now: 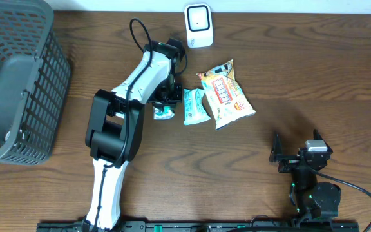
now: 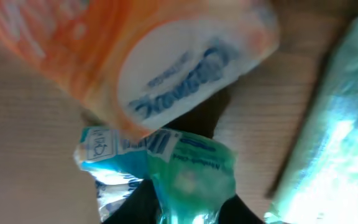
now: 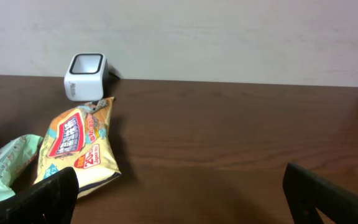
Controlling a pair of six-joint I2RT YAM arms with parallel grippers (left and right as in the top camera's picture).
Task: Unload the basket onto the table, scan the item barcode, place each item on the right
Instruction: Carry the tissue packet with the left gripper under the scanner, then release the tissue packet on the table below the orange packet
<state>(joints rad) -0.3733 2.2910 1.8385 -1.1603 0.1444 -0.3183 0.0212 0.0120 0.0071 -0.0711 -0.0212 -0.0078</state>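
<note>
My left gripper [image 1: 167,102] is low over the table, just left of the snack packets. A small teal packet [image 2: 188,180] lies on the wood with its end between the dark fingers [image 2: 132,208], which stand a little apart. The same packet [image 1: 164,113] shows below the wrist from overhead. An orange and white packet [image 2: 166,56] lies just beyond it. The white barcode scanner [image 1: 198,26] stands at the table's far edge. My right gripper [image 3: 179,193] is wide open with nothing in it, near the front right [image 1: 295,158].
A yellow snack bag [image 1: 225,93] and a pale green packet [image 1: 195,106] lie side by side right of the left gripper. A dark mesh basket [image 1: 18,84] fills the left end of the table. Bare wood surrounds the right gripper.
</note>
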